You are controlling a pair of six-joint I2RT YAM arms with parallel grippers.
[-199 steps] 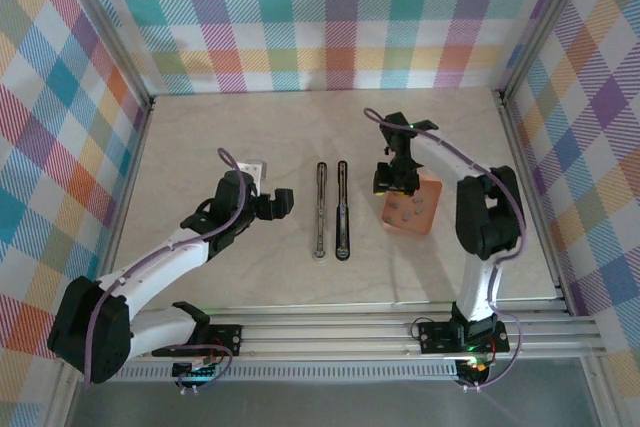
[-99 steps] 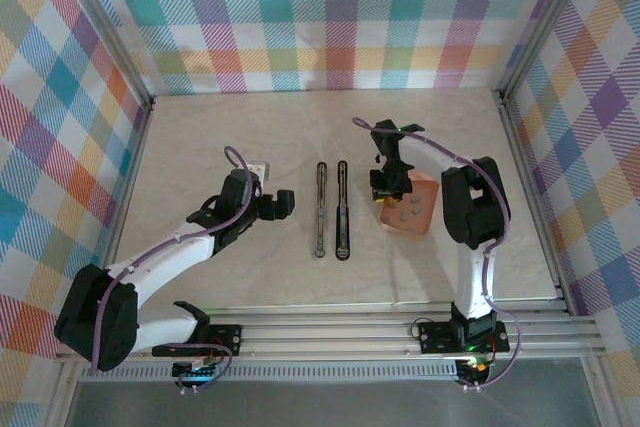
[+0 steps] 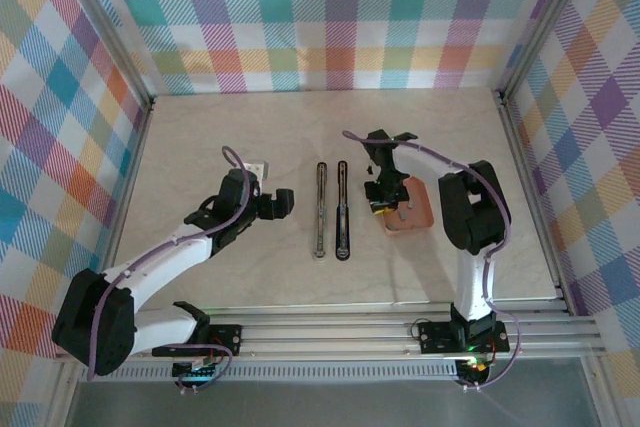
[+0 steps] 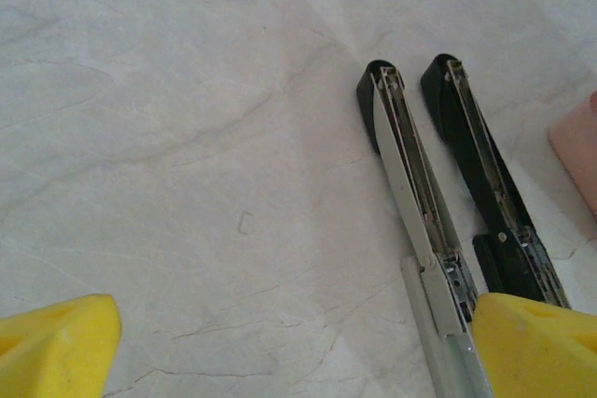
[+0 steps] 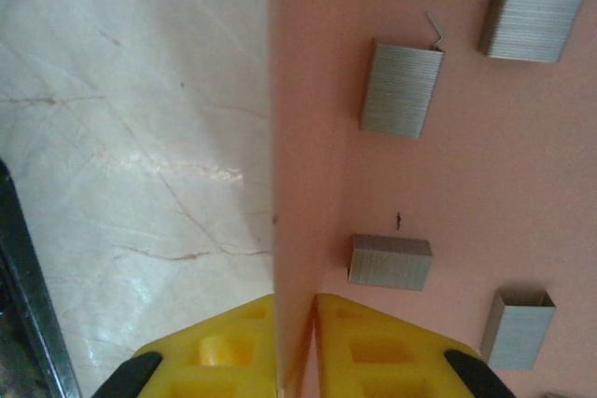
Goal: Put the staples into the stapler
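1. Currently two staplers lie opened flat near the middle of the surface (image 3: 200,127). The two staplers are parallel, run near to far, and sit just apart.
2. Seen from the left wrist, the left stapler (image 4: 415,202) is pale with an open metal channel. The right stapler (image 4: 480,170) is black.
3. Staples (image 5: 401,90) lie as several short strips, apart from one another, on a pink tray (image 5: 466,165).
4. From the top, the tray (image 3: 412,215) sits just right of the staplers.
5. Right gripper (image 3: 384,202): closed on the tray's left edge. At the right wrist (image 5: 297,342), the yellow fingers (image 5: 224,347) pinch that edge from both sides.
6. Left gripper (image 3: 283,203): open wide, holding nothing, positioned left of the staplers. At the left wrist (image 4: 298,351), its right fingertip overlaps the staplers' near ends.
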